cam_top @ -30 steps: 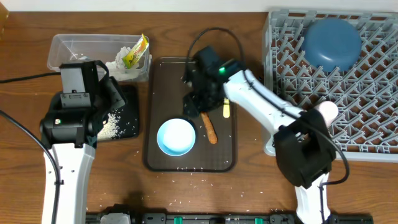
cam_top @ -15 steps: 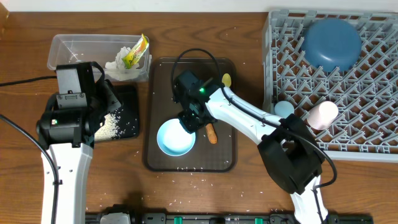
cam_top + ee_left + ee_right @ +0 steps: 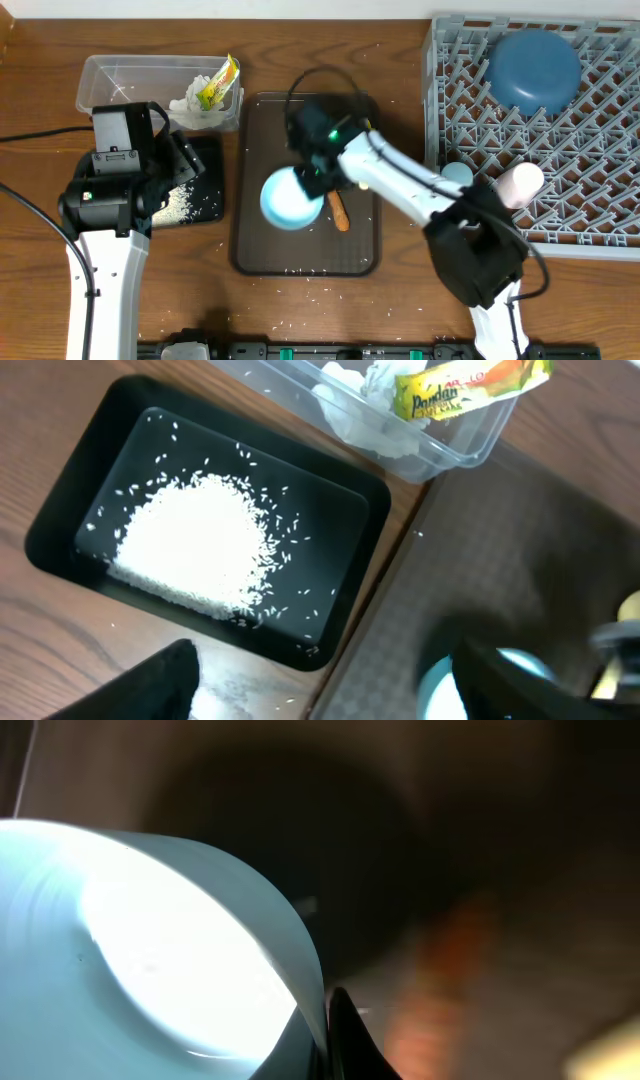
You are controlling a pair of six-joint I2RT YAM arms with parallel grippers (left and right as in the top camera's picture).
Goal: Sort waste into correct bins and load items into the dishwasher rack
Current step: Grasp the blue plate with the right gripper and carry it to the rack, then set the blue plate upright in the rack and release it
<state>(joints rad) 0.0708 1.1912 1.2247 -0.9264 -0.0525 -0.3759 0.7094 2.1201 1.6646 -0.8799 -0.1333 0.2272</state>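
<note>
My right gripper (image 3: 318, 180) is shut on the rim of the light-blue bowl (image 3: 290, 198), which hangs tilted over the brown serving tray (image 3: 355, 255). In the right wrist view the bowl's rim (image 3: 300, 960) is pinched between the fingers of that gripper (image 3: 325, 1042). An orange carrot piece (image 3: 339, 212) lies on the tray just right of the bowl. My left gripper (image 3: 330, 695) is open and holds nothing, over the black tray (image 3: 60, 490) of rice (image 3: 205, 545). The clear tub (image 3: 110, 80) holds the tissue (image 3: 192, 102) and the wrapper (image 3: 217, 82).
The grey dishwasher rack (image 3: 600, 160) fills the right side, with the dark-blue plate (image 3: 533, 68), a small blue cup (image 3: 457, 173) and a pink cup (image 3: 520, 184) in it. Stray rice grains (image 3: 310, 290) dot the wood near the front edge.
My right gripper has shut on the bowl's rim and raised and tilted the bowl, shifting it slightly back. My left gripper has opened wider; the left arm has barely moved.
</note>
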